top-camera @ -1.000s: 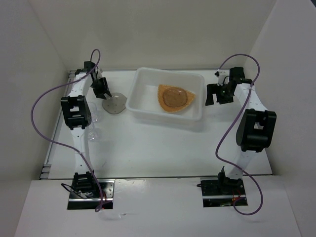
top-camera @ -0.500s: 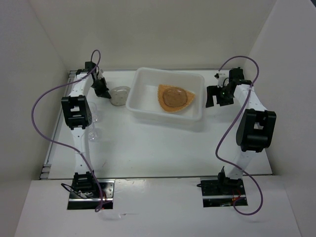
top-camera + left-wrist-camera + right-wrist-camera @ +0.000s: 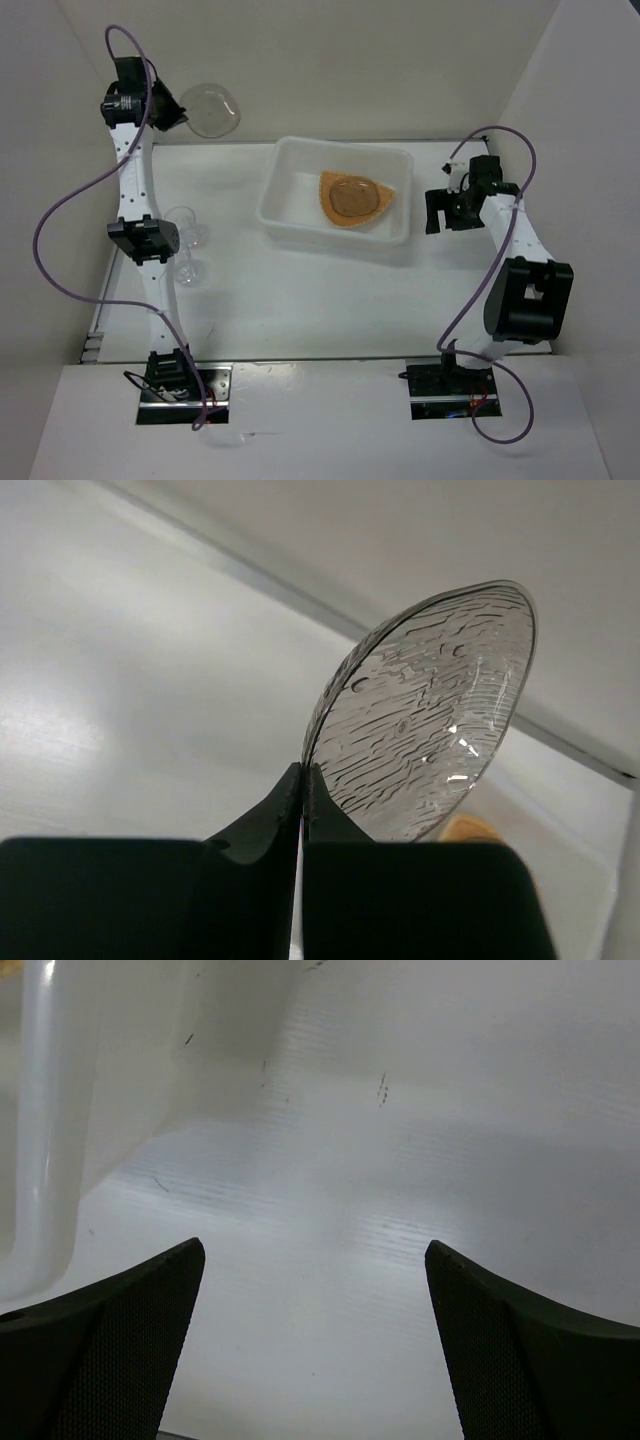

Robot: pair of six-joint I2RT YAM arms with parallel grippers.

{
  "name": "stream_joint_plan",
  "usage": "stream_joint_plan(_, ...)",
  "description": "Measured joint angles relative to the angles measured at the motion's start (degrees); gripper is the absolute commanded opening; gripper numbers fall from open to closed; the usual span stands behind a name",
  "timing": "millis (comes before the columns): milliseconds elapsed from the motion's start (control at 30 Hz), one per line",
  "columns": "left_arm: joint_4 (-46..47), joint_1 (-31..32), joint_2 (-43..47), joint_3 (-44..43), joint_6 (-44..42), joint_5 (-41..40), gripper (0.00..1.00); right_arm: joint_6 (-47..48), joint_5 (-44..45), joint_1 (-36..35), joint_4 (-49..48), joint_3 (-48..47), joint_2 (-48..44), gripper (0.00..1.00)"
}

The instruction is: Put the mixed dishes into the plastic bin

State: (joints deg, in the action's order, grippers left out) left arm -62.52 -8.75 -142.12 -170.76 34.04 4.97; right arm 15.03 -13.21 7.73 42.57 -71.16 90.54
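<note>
Pinches speckled oval dish (image 3: 212,110) by its rim between closed jaws of left gripper (image 3: 178,112), high above tabletop's (image 3: 300,290) far-left corner. Holds right gripper (image 3: 440,210) spread wide, empty, just right of plastic bin (image 3: 290,215).

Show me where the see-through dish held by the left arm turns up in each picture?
Top external: the speckled dish, upper left, held in the air by the left gripper.
Left wrist: the dish is centre right, large, its rim pinched in the shut gripper.
Right wrist: not in it.
Shared landmark: the plastic bin, middle of the top view, left edge of the right wrist view.
</note>
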Motion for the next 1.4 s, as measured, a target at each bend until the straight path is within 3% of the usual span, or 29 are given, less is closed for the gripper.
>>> stream_joint_plan(200,2.3,1.6,1.5,-6.7,2.3,11.5,0.00,-0.5,2.0,1.7,0.0,7.1,-10.9,0.95)
stream_joint_plan(433,2.8,14.6,-2.8,-7.3,-0.9,23.1,0.00,-0.3,9.5,4.5,-0.2,8.6,-16.5,0.95)
stream_joint_plan(733,0.9,29.8,-13.7,-7.3,-2.6,21.7,0.00,0.2,17.7,6.2,-0.2,11.0,-26.4,0.96)
stream_joint_plan(833,0.7,31.4,-16.5,-7.3,-2.6,20.0,0.06,-0.1,18.9,7.2,-0.4,11.7,-27.4,0.96)
stream_joint_plan(1033,0.9,31.5,-21.8,-7.3,-2.0,18.3,0.06,-0.2,19.2,9.1,-0.6,12.7,-29.9,0.96)
stream_joint_plan(1067,0.9,31.5,-22.6,-7.3,-1.9,18.1,0.09,-0.2,19.3,9.6,-0.6,12.7,-30.3,0.96)
stream_joint_plan(1100,0.9,31.4,-23.3,-7.3,-1.7,17.7,0.25,-0.2,19.5,10.1,-0.8,12.7,-30.7,0.96)
stream_joint_plan(1200,0.8,31.5,-24.2,-7.3,-1.0,17.3,0.55,-0.2,19.5,10.6,-1.3,12.7,-31.4,0.96)
stream_joint_plan(1233,0.9,31.5,-24.3,-7.3,-0.8,17.2,0.79,-0.2,19.5,10.6,-1.4,12.7,-31.5,0.96)
stream_joint_plan(1267,1.0,31.5,-24.2,-7.3,-0.8,16.9,0.90,-0.2,19.5,10.6,-1.5,12.7,-31.6,0.96)
stream_joint_plan(1333,2.1,31.6,-23.8,-7.3,-0.8,16.0,1.00,-0.2,19.4,10.6,-1.7,12.9,-31.6,0.96)
stream_joint_plan(1400,2.1,31.8,-23.0,-7.3,-1.5,14.4,1.00,-0.2,19.4,10.5,-2.3,13.5,-31.6,0.96)
